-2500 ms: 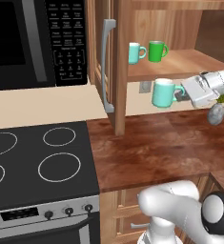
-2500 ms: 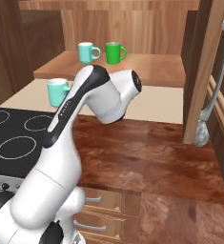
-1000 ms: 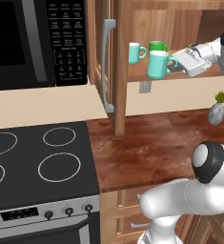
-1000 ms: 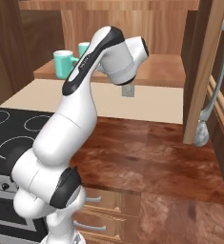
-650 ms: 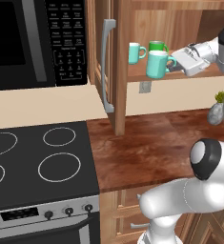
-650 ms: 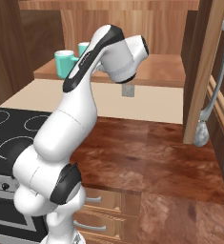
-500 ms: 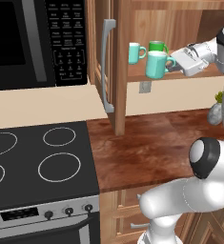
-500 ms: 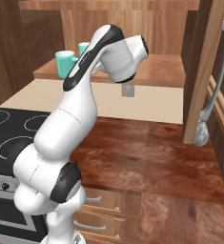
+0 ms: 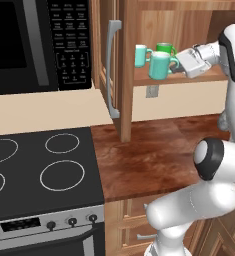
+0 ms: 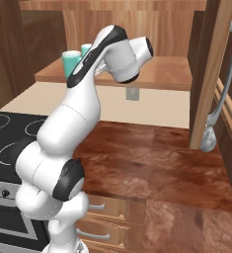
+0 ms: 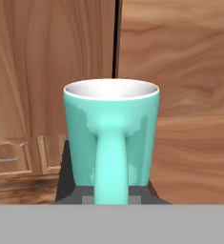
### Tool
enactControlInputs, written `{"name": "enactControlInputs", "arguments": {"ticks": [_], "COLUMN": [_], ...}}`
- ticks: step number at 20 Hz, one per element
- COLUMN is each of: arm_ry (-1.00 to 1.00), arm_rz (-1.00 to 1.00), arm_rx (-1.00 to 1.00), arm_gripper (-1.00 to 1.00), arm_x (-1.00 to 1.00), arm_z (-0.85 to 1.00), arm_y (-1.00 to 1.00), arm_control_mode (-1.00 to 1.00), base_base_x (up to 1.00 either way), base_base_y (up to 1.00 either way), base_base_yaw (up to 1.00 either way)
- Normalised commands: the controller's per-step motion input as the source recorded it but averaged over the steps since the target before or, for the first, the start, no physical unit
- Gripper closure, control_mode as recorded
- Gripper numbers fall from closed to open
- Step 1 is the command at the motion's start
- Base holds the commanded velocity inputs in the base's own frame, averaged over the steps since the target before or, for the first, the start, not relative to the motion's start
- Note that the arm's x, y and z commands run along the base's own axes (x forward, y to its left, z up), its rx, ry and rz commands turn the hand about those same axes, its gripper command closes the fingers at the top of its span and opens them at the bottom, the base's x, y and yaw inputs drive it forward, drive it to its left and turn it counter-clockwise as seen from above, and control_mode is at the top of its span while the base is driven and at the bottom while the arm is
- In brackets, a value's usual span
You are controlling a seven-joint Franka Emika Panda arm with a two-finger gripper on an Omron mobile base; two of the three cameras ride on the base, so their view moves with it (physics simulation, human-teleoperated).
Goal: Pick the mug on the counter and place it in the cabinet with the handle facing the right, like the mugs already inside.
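Left base view shows three mugs at the cabinet: one pale aqua mug and one bright green mug standing on the single shelf, and one teal-mint mug held upright in front of them at the shelf's front edge. The gripper is clenched on the teal mug's handle, which points right toward the white hand; whether the mug's base touches the shelf cannot be told. Hand view looks straight at that handle, a single loop running down the middle of the mug, with the two dark fingertips pressed at either side of its lower end and wood panelling behind. Right base view shows the arm reaching up over the shelf, with two mug tops, one teal and one paler, showing beside it. One open door with one long grey bar pull hangs left of the mugs. Below lies the reddish-brown tabletop, beside one black stove with four rings, under one microwave.
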Motion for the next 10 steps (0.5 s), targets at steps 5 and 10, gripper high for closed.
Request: {"name": "enactControlInputs", "arguments": {"ticks": [5,10], "arm_ry": [-0.01,-0.02], "arm_rz": [-0.03,0.00], "arm_rx": [0.00,-0.01], "arm_gripper": [1.00,1.00], "arm_x": [0.30,0.26], "arm_z": [-0.03,-0.06], "arm_y": [0.00,0.00], "arm_control_mode": [-1.00,-1.00], "base_base_x": [0.00,0.00], "base_base_y": [0.00,0.00], "base_base_yaw": [0.00,0.00]}}
